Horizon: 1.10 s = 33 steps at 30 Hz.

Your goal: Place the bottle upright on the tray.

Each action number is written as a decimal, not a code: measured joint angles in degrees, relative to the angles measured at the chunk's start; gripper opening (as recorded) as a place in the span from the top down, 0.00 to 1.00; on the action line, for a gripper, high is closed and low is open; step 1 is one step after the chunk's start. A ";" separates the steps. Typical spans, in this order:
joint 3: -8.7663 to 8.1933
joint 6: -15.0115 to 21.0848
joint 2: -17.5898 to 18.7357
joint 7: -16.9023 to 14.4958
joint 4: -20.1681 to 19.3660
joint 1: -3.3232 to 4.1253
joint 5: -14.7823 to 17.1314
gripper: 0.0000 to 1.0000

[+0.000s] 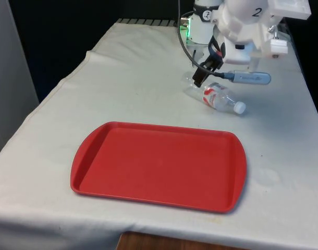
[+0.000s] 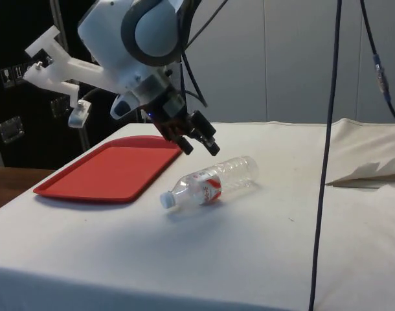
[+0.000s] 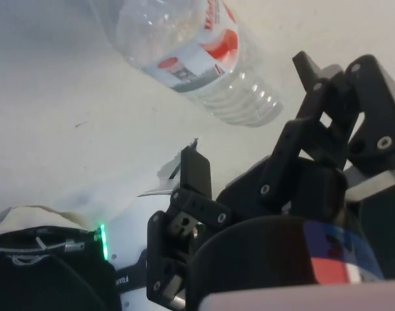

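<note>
red plastic tray [image 1: 159, 166] lies flat near the worktop's [image 1: 122, 78] near edge, with nothing on it. clear plastic bottle [image 1: 217, 97] with a red and white label and a white cap [image 1: 240, 108] lies on its side further back, toward the far right part of the worktop, well apart from the tray, cap pointing toward the right edge. black gripper [image 2: 199, 139] hovers just above the bottle's base end, fingers [image 3: 196, 175] spread wide and holding nothing, not touching it.
</note>
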 measured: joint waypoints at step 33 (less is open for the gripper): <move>5.33 -1.15 3.61 7.85 5.21 0.17 1.26 0.00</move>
